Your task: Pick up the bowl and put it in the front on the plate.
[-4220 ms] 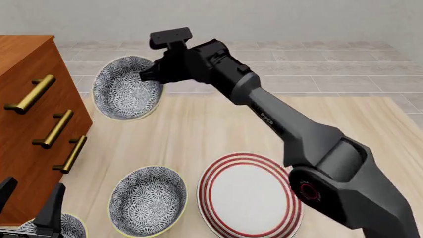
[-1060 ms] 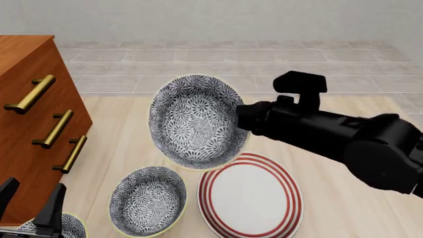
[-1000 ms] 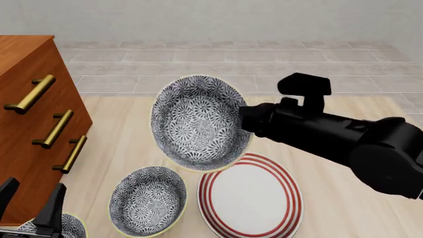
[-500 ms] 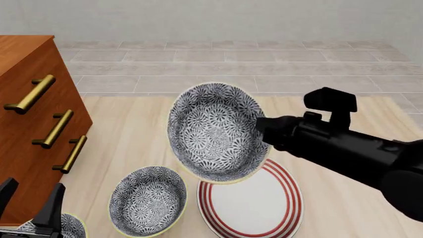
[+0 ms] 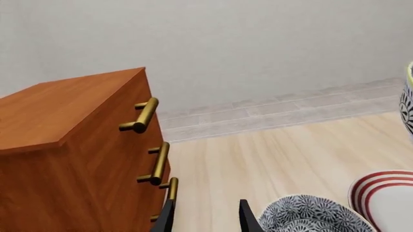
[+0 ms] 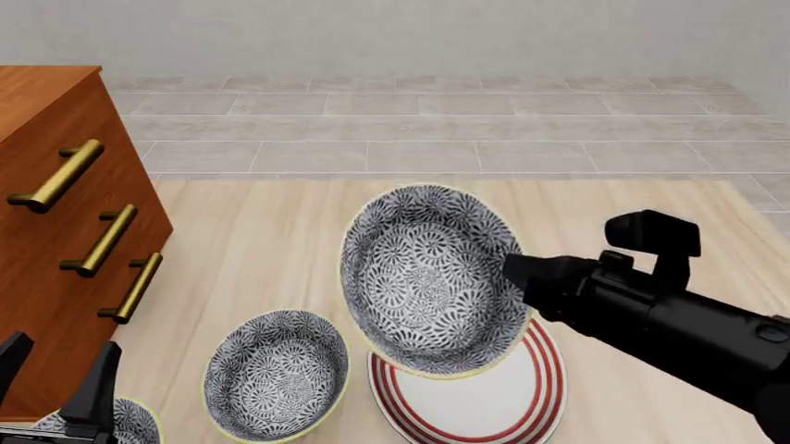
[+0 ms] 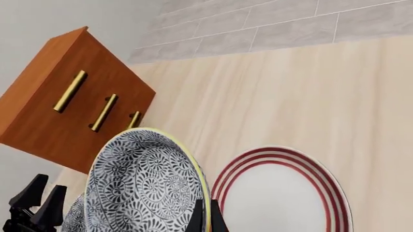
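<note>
Carrying the bowl [image 6: 426, 277] pinched by its rim, the right gripper [image 7: 204, 216] must level and lower it onto the plate [image 6: 519, 402].

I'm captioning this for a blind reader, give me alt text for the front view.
The right gripper holds a tilted blue-and-white bowl by its rim above a red-ringed plate. A matching bowl sits beside the plate, with a wooden dresser further left.

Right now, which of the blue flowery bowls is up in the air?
The blue-and-white floral bowl pinched at its rim by the right gripper, tilted on edge over the red-ringed white plate. The other two bowls sit flat on the table.
</note>
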Motion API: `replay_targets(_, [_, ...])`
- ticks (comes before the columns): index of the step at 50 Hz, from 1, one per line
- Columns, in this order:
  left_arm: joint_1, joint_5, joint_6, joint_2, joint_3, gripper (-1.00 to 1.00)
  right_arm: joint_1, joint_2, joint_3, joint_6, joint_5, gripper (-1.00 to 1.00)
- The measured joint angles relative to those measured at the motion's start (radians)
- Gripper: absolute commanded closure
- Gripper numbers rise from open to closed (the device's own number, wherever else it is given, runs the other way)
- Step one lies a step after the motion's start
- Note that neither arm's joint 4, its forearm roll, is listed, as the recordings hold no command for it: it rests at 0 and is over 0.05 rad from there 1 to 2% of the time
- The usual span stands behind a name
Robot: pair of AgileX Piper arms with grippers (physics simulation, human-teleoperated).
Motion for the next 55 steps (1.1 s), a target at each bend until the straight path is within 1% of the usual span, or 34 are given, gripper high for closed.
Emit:
replay_targets(18, [0.004,0.005,-0.001,0.000,0.000,-1.00,-0.030,-0.077,0.030,-0.021,0.095,1.00])
replay_targets(34, [-0.001,0.007,-0.005,0.000,0.000,-1.00,-0.074,-0.108,0.002,-0.054,0.185,1.00])
replay_targets(43, [0.000,0.010,-0.024,0.000,0.000,-1.00,-0.091,-0.137,0.023,-0.051,0.197,1.00])
replay_targets(55, [0.000,0.011,-0.030,0.000,0.000,-1.00,-0.101,-0.180,0.114,-0.025,0.163,1.00])
